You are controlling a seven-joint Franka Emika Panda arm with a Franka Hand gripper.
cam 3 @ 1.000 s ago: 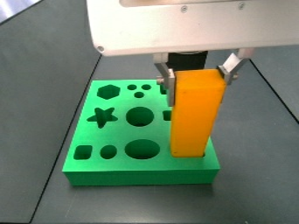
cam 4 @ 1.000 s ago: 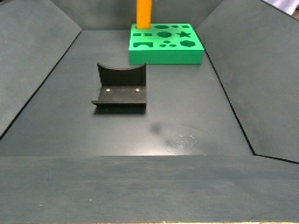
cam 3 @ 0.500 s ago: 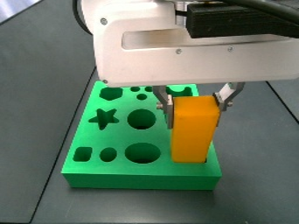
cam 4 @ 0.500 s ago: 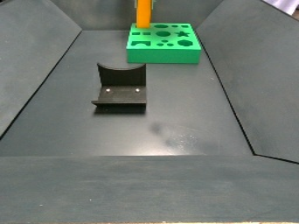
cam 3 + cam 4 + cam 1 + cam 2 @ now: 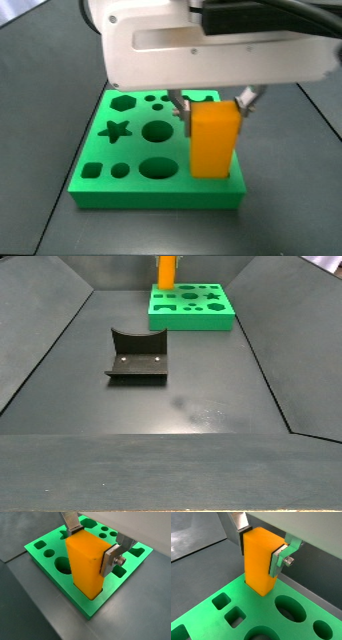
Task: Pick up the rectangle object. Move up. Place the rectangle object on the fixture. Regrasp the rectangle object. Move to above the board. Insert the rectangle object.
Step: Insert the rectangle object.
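Gripper: over the board, its flat silver fingers clamped on the upper sides of the rectangle object, jaws only as wide as the block.
Rectangle object: smooth, plain orange-yellow bar of square section, upright, its lower end inside a hole in the green surface near one edge.
Board: bright green matte slab with star, hexagon, round and square cut-outs.
Fixture: small black holder with curved notch, on the dark floor, well apart from the board.
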